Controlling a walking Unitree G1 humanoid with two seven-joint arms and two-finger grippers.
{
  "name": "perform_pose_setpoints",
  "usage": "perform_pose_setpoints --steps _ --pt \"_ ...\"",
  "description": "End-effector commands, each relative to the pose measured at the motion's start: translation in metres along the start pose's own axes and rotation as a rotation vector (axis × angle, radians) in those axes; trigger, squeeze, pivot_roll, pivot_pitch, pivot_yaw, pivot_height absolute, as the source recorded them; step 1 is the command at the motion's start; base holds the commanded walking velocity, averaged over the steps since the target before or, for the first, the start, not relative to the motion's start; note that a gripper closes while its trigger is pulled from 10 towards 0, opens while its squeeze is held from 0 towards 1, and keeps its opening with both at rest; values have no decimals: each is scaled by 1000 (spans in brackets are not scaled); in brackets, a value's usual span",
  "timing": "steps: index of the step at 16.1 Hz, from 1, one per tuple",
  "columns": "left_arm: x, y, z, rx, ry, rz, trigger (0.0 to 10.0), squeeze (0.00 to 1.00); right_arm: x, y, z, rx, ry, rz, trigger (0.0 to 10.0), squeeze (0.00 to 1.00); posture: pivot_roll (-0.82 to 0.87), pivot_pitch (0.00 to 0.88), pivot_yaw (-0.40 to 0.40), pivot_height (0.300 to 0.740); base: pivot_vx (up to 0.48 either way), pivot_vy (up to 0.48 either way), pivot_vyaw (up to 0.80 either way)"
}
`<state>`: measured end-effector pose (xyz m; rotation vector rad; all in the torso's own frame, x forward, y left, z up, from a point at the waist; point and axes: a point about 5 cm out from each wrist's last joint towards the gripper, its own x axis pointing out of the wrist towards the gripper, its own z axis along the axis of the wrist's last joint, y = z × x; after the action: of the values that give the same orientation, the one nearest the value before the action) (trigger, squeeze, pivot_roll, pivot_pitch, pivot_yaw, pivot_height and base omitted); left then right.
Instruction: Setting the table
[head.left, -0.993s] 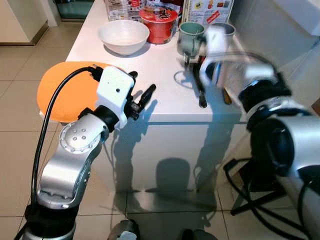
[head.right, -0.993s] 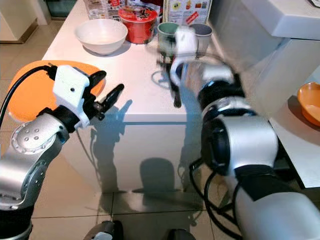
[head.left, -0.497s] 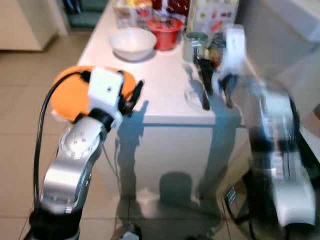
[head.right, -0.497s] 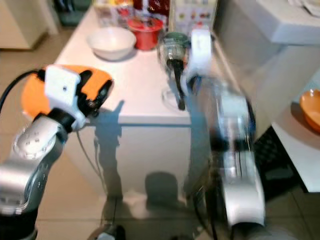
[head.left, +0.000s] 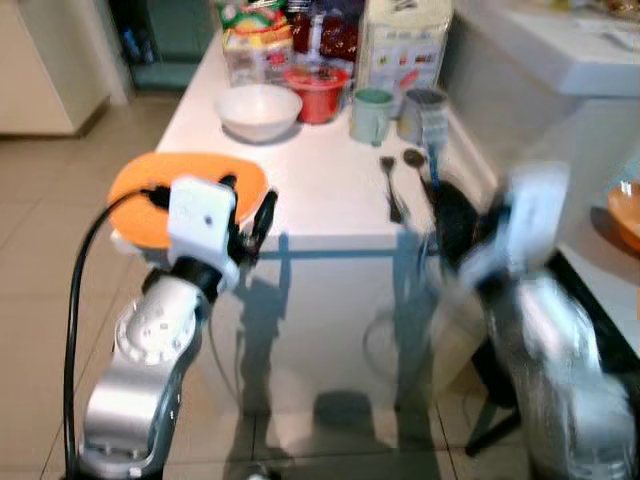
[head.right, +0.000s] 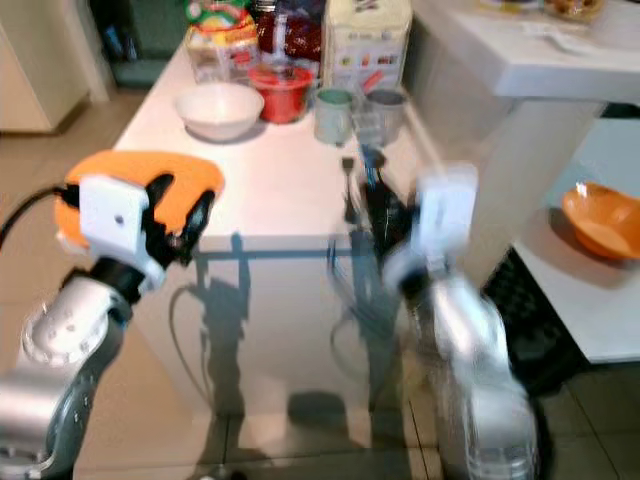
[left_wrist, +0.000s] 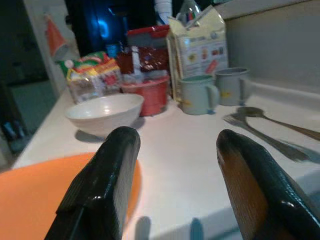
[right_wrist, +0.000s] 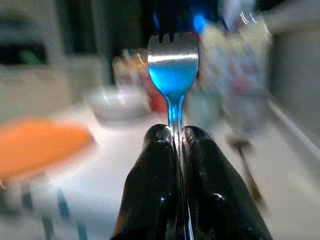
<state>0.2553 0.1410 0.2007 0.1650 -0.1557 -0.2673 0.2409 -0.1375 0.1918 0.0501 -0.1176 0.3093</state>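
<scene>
Your left arm is bent at the elbow and raised in front of you, its white wrist block level with the near edge of the surface. The left tool (left_wrist: 170, 175) points forward with its two black fingers (left_wrist: 107, 185) spread well apart, nothing between them. Your right arm is blurred in the head views, forearm angled up by the surface's right corner. The right tool (right_wrist: 175, 145) has its fingers pressed together on the handle of a fork (right_wrist: 173, 65), tines pointing away.

Shiny metal fork (right_wrist: 173, 65), glossy white bowl (left_wrist: 104, 113), smooth table (head.left: 320, 190).
</scene>
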Motion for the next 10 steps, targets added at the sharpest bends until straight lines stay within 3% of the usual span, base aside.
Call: perform_pose_setpoints --steps 1,4,5,10 --pt "0 -3 -3 -1 1 14 10000 0 -10 1 4 -38 -11 -21 10000 0 -5 0 3 740 0 -439 0" --pt "1 3 -17 17 52 88 10000 0 -13 -18 -16 -72 115 -155 10000 0 1 0 -7 740 0 -450 0" --pt "1 7 -25 24 70 125 10000 0 -10 -21 -20 -132 132 -178 10000 0 -7 0 -2 740 0 -458 0" --pt "10 5 -30 54 77 140 10000 0 -2 -34 -24 -198 155 -227 10000 0 -3 0 -5 740 0 -461 0"
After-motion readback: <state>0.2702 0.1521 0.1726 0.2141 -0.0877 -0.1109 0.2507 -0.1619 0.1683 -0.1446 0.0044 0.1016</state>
